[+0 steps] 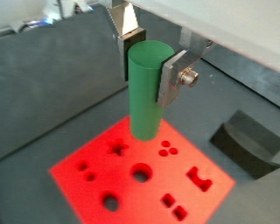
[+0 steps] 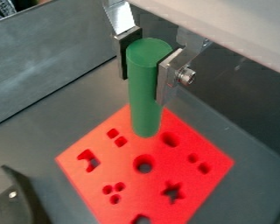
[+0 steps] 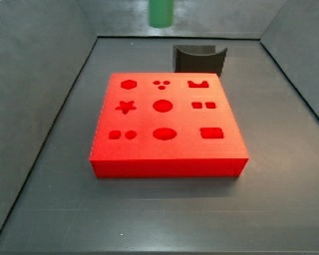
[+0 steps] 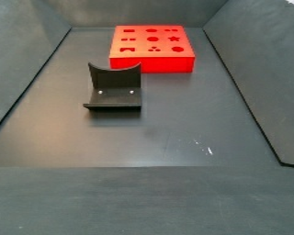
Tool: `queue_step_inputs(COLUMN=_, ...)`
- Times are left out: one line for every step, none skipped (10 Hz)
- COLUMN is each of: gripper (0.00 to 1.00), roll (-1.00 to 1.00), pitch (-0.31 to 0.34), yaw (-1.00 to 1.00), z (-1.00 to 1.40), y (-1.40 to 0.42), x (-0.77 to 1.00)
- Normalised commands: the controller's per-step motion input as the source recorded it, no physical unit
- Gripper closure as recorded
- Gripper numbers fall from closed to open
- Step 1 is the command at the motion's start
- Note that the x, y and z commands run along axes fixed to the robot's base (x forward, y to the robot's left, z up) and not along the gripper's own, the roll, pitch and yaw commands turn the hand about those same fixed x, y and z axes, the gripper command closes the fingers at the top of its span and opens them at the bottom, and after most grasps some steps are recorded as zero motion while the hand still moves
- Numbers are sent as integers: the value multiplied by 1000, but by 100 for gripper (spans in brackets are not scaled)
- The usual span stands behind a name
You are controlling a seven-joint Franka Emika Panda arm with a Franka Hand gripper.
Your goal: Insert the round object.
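The claw [image 1: 150, 63], clamped on the upright peg [image 1: 146, 92] above the block [image 1: 143, 175], should centre over the round hole [image 1: 140, 174], then lower vertically.

Below the fingers [image 1: 126, 41] of your gripper [image 1: 152, 54]: dark grey floor [image 4: 162, 138], matte; sloped grey walls [image 3: 43, 110] enclose it.

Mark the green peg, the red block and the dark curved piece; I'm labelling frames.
green peg [image 1: 147, 92], wrist view, mid-shaft, between the gripper [image 1: 150, 66] fingers.
red block [image 3: 175, 144], side view, top face.
dark curved piece [image 4: 114, 87], side view, inner wall.
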Motion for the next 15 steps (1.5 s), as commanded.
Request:
queue_step_inputs(gripper=100, roll=-24, pitch=0, yaw=-460, z=-566, y=540, x=414)
queue_step_inputs(gripper=100, roll=-64, pitch=-11, yaw=-563, z=-597, y=157, x=354)
queue_step_inputs(gripper=100, roll=-150, pitch=-29, yaw=-686, z=-631, y=0, x=286)
queue_step_inputs(gripper=100, roll=-217, pitch=-66, yaw=-591, z=-523, y=0, x=109)
queue_step_inputs(gripper=100, roll=-171, pitch=-59, yaw=-137, z=-289, y=0, x=0)
queue_step_inputs(gripper=100, roll=0, pitch=-43, yaw=123, z=-274, y=-63, x=34)
queue_step_inputs(gripper=100, roll=113, pitch=-73, yaw=566, z=-334, y=-86, x=180)
queue_step_inputs(gripper=100, roll=64, pitch=-86, yaw=711, z=-329, y=-74, x=209)
queue_step_inputs(gripper=100, roll=67, pitch=-81, yaw=629, z=-331, y=-214, x=143)
queue_step_inputs(gripper=100, roll=97, pitch=-61, yaw=440, z=-271, y=-314, x=43)
queue_step_inputs(gripper=100, roll=153, pitch=-74, yaw=220, z=-337, y=-389, x=-46)
queue_step_inputs(gripper=100, roll=136, pitch=-86, yaw=23, z=-423, y=-311, x=-254)
queue_step_inputs(gripper=100, roll=64, pitch=-34, yaw=0, z=-343, y=-120, x=-80)
queue_step_inputs(gripper=100, roll=131, pitch=0, yaw=0, z=-300, y=-6, x=-43)
queue_step_inputs(gripper=100, roll=150, pitch=0, yaw=0, z=-340, y=0, x=-57)
